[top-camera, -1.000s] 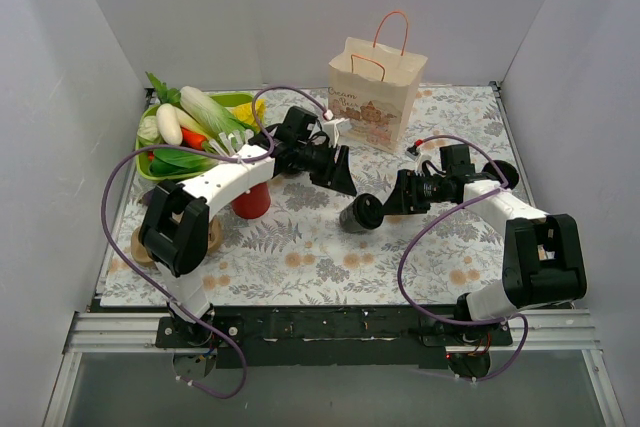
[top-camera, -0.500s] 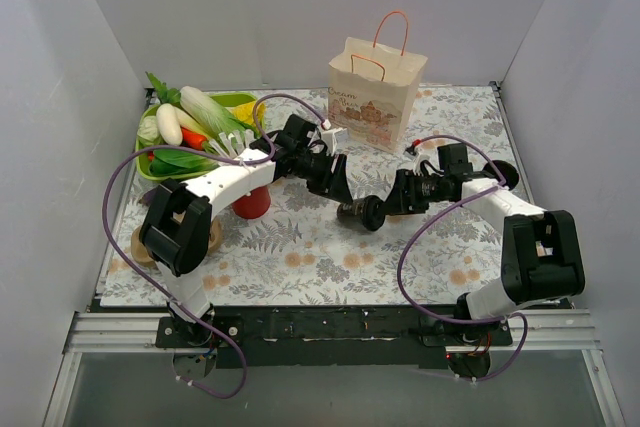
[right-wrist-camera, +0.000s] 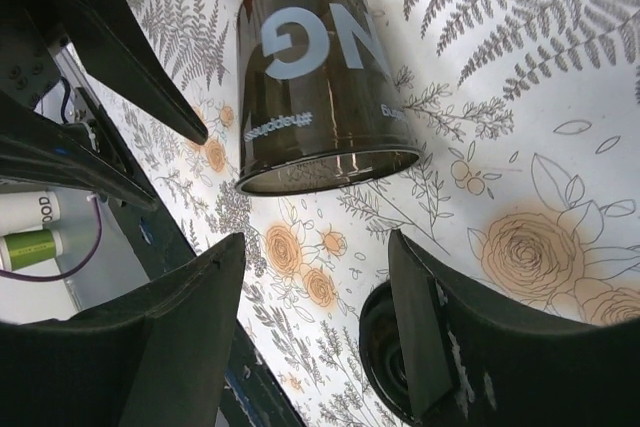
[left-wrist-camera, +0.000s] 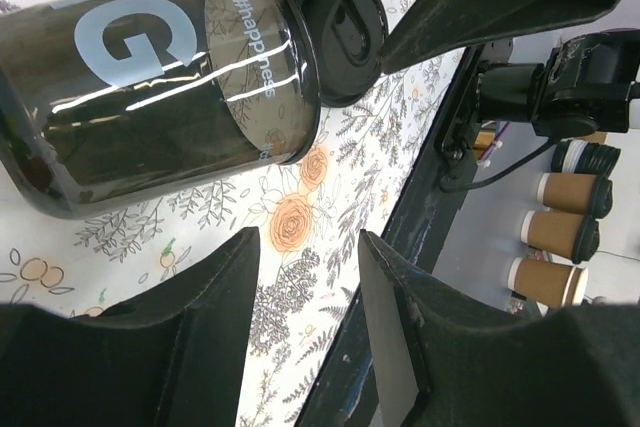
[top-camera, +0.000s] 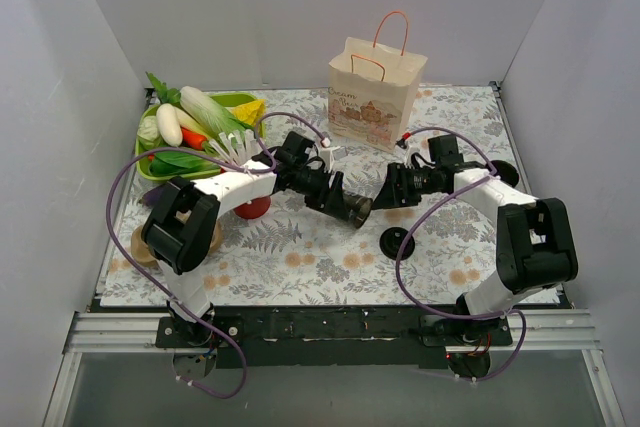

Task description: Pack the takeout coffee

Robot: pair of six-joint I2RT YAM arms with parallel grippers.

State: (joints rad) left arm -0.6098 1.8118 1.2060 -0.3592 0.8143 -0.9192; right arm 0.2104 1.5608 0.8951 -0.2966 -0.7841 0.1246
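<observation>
A dark see-through cup [top-camera: 352, 209] lies on its side on the floral mat, mouth open, no lid on it. It also shows in the left wrist view [left-wrist-camera: 150, 97] and the right wrist view [right-wrist-camera: 315, 77]. A loose flat black lid [top-camera: 398, 239] lies apart from it, also seen in the left wrist view [left-wrist-camera: 340, 32] and the right wrist view [right-wrist-camera: 385, 367]. No lidded takeout coffee shows on the mat. My left gripper [top-camera: 338, 197] [left-wrist-camera: 310, 247] is open beside the cup. My right gripper [top-camera: 384, 197] [right-wrist-camera: 320, 247] is open, just right of it.
A paper bag [top-camera: 372, 97] with handles stands upright at the back. A red cup [top-camera: 252, 207] sits under the left arm. A green tray [top-camera: 232, 100] of vegetables is at the back left. A dark round thing [top-camera: 506, 171] shows partly behind the right arm.
The cup has moved left, towards the left gripper. Its lid has come off and lies on the mat nearer the front. The right gripper has moved slightly left.
</observation>
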